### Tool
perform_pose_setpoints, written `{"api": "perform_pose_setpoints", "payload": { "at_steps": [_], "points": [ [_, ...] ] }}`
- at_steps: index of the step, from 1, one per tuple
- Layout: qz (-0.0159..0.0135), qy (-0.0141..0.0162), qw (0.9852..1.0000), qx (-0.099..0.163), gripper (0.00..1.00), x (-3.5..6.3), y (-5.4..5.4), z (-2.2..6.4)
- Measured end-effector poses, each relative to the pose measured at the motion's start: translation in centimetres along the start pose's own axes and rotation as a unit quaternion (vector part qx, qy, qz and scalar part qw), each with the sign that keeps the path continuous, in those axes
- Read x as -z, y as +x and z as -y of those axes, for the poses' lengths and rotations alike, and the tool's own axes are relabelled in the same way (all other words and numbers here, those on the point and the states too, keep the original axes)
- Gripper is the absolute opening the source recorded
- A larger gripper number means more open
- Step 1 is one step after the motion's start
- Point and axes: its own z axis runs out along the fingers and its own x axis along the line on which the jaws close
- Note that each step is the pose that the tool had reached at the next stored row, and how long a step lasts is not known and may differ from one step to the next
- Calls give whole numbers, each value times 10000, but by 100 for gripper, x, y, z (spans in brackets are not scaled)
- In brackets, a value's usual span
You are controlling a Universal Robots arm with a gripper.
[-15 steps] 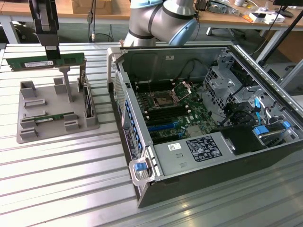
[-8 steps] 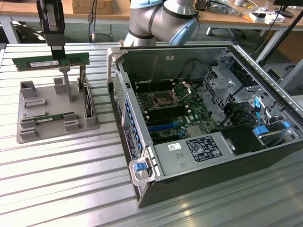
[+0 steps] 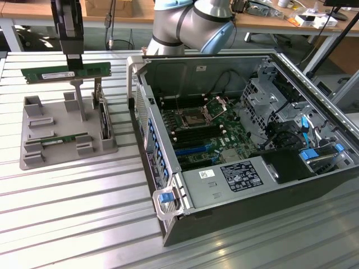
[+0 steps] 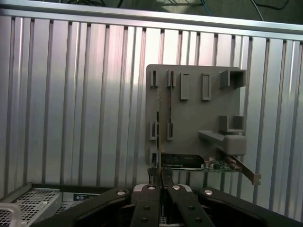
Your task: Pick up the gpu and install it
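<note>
The RAM stick (image 3: 47, 73), a long thin green board stick with a white label, hangs level in the air above the grey holder (image 3: 39, 162) at the exterior view's left. My gripper (image 3: 73, 66) comes down from above and is shut on the stick's middle. In the wrist view the gripper (image 4: 159, 174) pinches the RAM stick (image 4: 158, 137), seen edge-on as a thin dark line over the grey holder (image 4: 194, 109). The open computer case (image 3: 168, 168) with its green motherboard (image 3: 205, 126) stands at the exterior view's right, apart from the gripper.
A second green stick (image 3: 61, 138) lies in a slot of the holder. A dark upright card (image 3: 104, 119) with a metal bracket (image 4: 244, 169) stands at the holder's edge nearest the case. Everything rests on a ribbed metal table (image 3: 73, 218). Desks stand behind.
</note>
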Motion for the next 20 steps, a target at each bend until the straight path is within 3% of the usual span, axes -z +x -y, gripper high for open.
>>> {"api": "perform_pose_setpoints", "payload": {
  "at_steps": [20],
  "points": [
    [0,0,10000,0,12,9,13,190]
  ]
}}
